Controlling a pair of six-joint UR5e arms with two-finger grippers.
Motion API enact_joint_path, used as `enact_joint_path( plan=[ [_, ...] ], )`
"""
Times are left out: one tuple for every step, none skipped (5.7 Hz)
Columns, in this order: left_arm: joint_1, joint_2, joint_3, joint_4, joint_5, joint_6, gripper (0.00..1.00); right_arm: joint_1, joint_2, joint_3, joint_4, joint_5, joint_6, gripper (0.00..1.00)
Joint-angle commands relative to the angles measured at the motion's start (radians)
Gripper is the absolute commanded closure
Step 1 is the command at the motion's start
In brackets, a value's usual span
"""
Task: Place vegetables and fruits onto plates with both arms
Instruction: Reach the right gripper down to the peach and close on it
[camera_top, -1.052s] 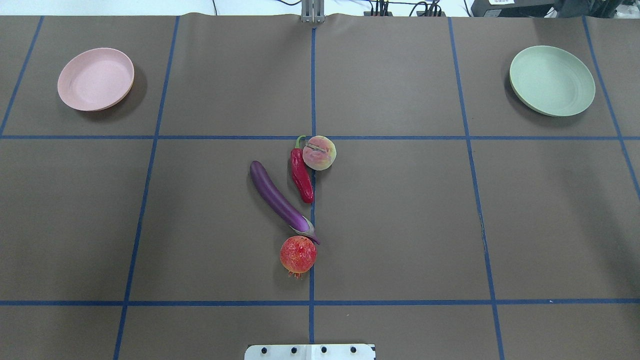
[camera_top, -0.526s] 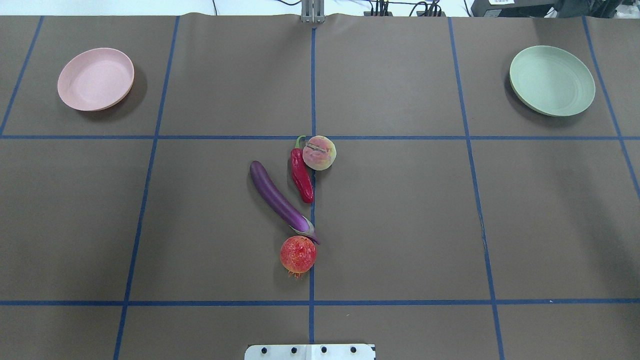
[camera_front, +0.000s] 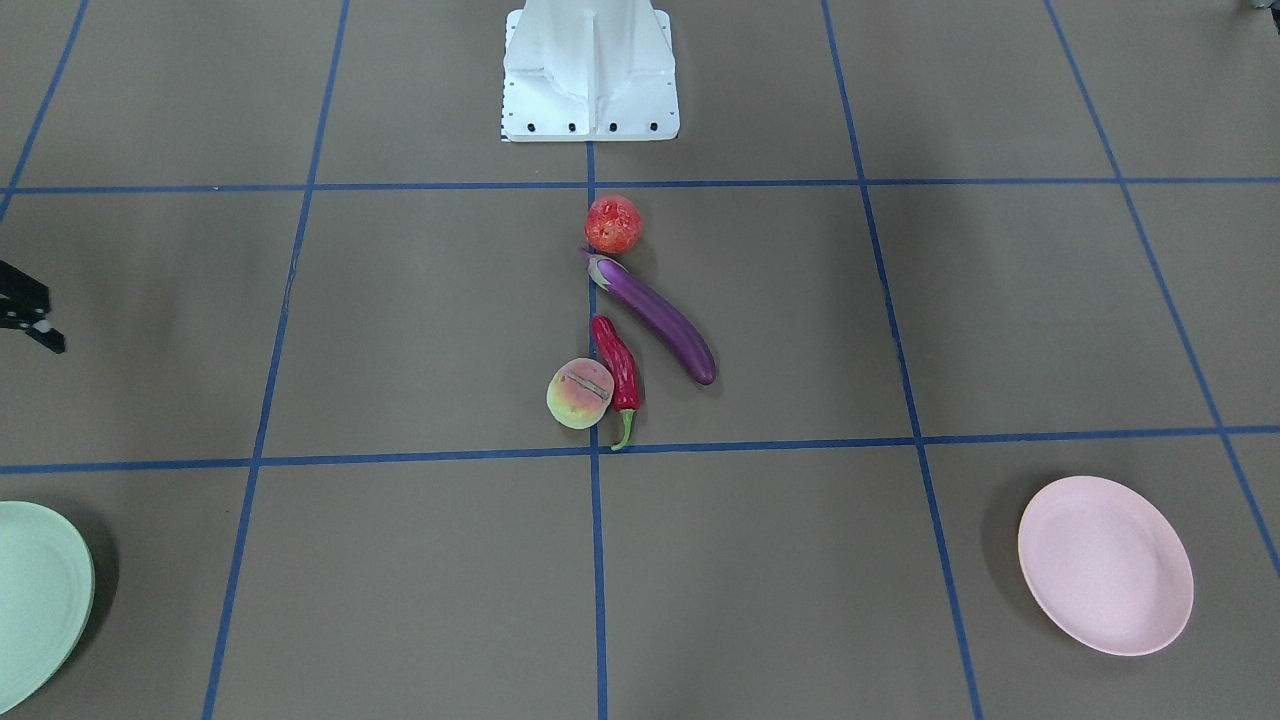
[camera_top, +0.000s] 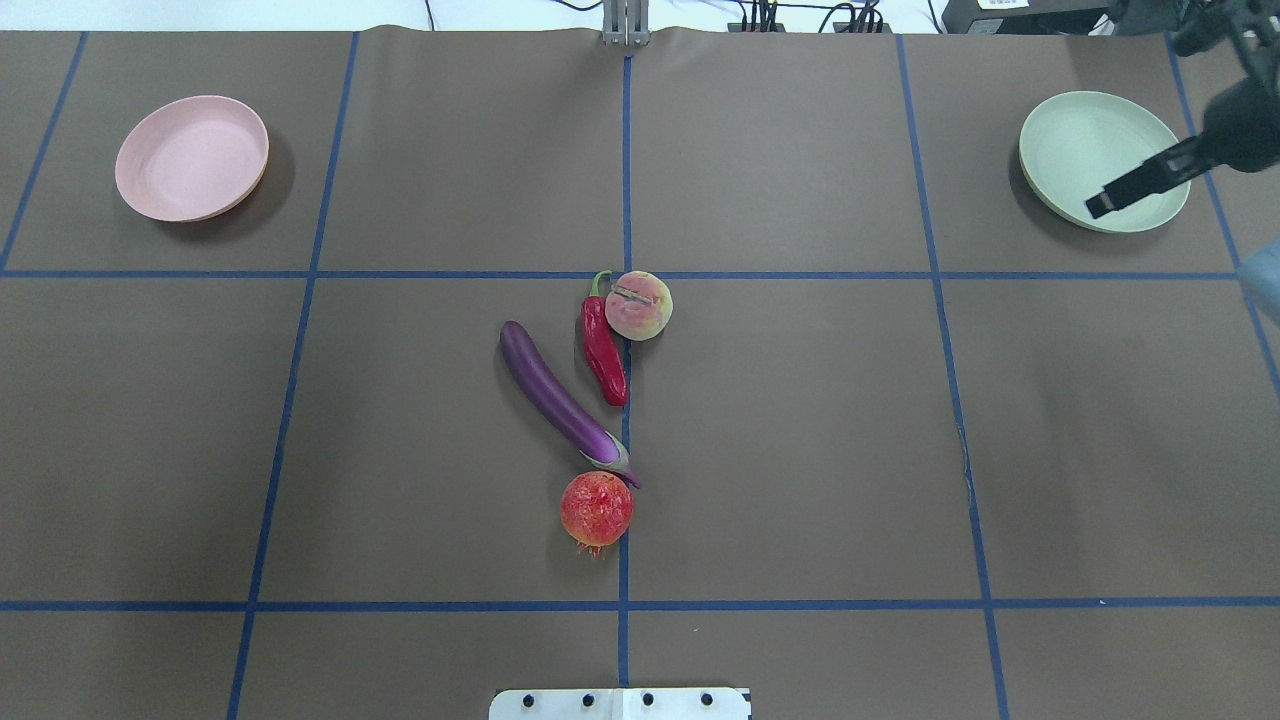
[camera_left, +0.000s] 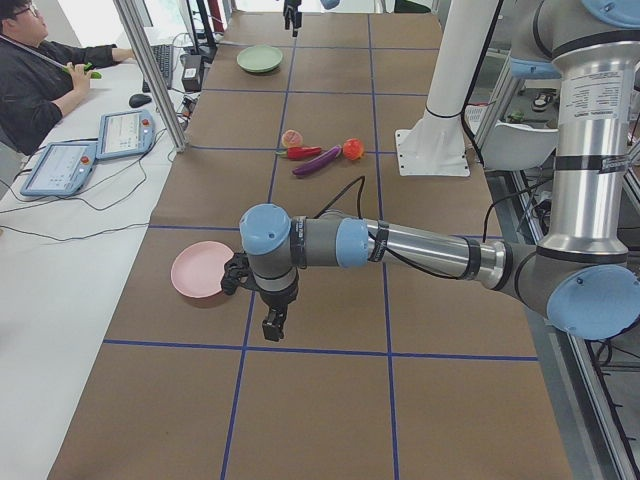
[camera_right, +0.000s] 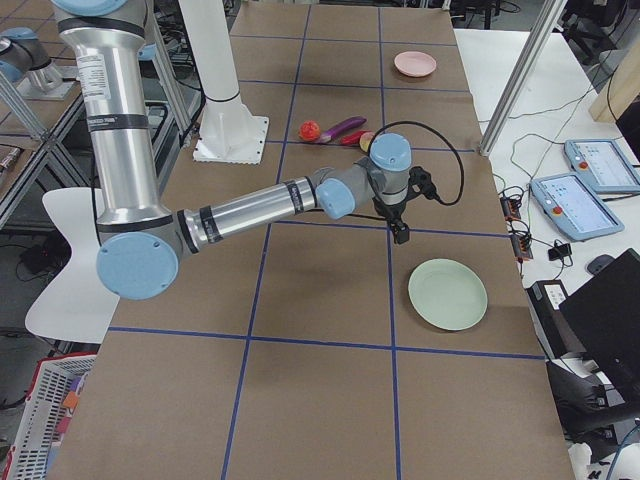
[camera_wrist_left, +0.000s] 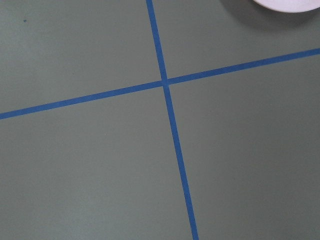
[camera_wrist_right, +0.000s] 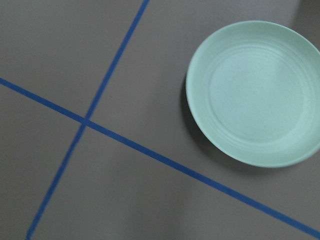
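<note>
The purple eggplant (camera_top: 560, 400), red chili (camera_top: 603, 350), peach (camera_top: 638, 306) and pomegranate-like fruit (camera_top: 596, 508) lie together at the table's middle. The pink plate (camera_top: 190, 158) sits far left and the green plate (camera_top: 1070, 140) far right; both hold nothing. My right gripper (camera_top: 1095, 207) hangs over the green plate's near edge; I cannot tell if it is open. It also shows at the front-facing view's left edge (camera_front: 35, 320). My left gripper (camera_left: 271, 330) shows only in the exterior left view, above the table beside the pink plate (camera_left: 200, 270); I cannot tell its state.
The white robot pedestal (camera_front: 590, 70) stands at the table's near edge, behind the fruit. Blue tape lines grid the brown table cover. A seated operator (camera_left: 40, 70) and tablets are at a side desk beyond the table's far edge.
My right gripper has come into the overhead view at the top right, over the green plate. The fruit, vegetables and plates have not moved.
</note>
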Motion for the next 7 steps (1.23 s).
enact_joint_path(
  plan=[
    [0.011, 0.0, 0.0, 0.0, 0.0, -0.003, 0.0, -0.154, 0.211, -0.057, -0.001, -0.105, 0.259, 0.0],
    [0.011, 0.0, 0.001, 0.0, 0.0, -0.003, 0.0, -0.255, 0.319, -0.122, -0.01, -0.226, 0.38, 0.0],
    [0.013, 0.0, 0.001, 0.001, 0.0, -0.003, 0.0, -0.332, 0.464, -0.246, -0.045, -0.329, 0.448, 0.0],
    [0.013, 0.0, 0.001, 0.001, -0.002, -0.003, 0.0, -0.419, 0.57, -0.356, -0.055, -0.436, 0.519, 0.0],
    [0.013, 0.0, 0.001, 0.001, 0.0, -0.003, 0.0, -0.496, 0.629, -0.412, -0.09, -0.524, 0.592, 0.01],
    [0.013, 0.0, 0.001, 0.001, 0.0, -0.001, 0.0, -0.56, 0.66, -0.44, -0.131, -0.617, 0.619, 0.01],
    [0.014, 0.0, 0.001, 0.003, 0.0, -0.001, 0.0, -0.594, 0.686, -0.481, -0.142, -0.656, 0.644, 0.01]
  ],
)
